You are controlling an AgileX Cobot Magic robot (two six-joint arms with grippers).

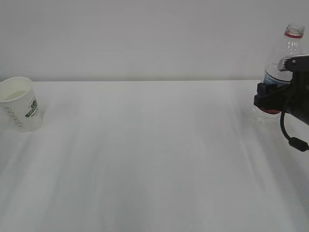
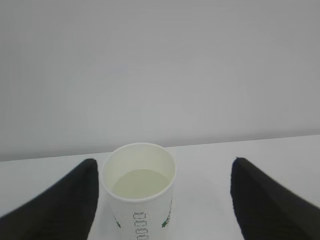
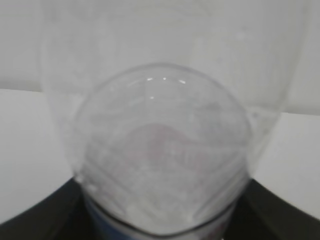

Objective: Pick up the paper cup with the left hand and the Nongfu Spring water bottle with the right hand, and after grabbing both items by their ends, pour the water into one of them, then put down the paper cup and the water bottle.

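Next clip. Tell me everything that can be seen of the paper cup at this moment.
The paper cup is small, white and tapered, with a rolled rim, a dark green logo and grey lettering on its side. It stands upright and open at the far left of the white table, with pale liquid in the bottom. The left gripper has its black jaws spread wide on either side; the left-hand jaw looks very near the wall, but contact cannot be told.

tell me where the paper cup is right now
The paper cup stands upright at the far left edge of the exterior view, far from the bottle; the left wrist view shows it between the open left gripper fingers.
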